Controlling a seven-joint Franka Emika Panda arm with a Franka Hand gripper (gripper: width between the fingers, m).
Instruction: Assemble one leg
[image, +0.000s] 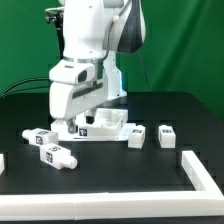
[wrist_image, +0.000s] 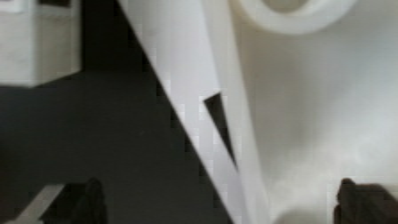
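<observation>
Two legs, small white tagged blocks, lie at the exterior view's left (image: 40, 137) (image: 56, 154). Two more lie at its right (image: 137, 139) (image: 167, 136). One shows in part at the wrist view's top left. My gripper (image: 84, 124) is low over the large flat white square panel (image: 108, 128). In the wrist view the gripper (wrist_image: 222, 203) is open, with a dark fingertip (wrist_image: 80, 200) on one side and the other fingertip (wrist_image: 365, 198) far apart from it. The panel (wrist_image: 302, 120) and its edge lie between them. A round hole (wrist_image: 294, 12) shows in the panel. Nothing is held.
A white L-shaped bar (image: 196, 168) lies at the exterior view's right front. Another white piece (image: 2, 161) is at the left edge. The table top (image: 110, 185) is black, with a green backdrop behind.
</observation>
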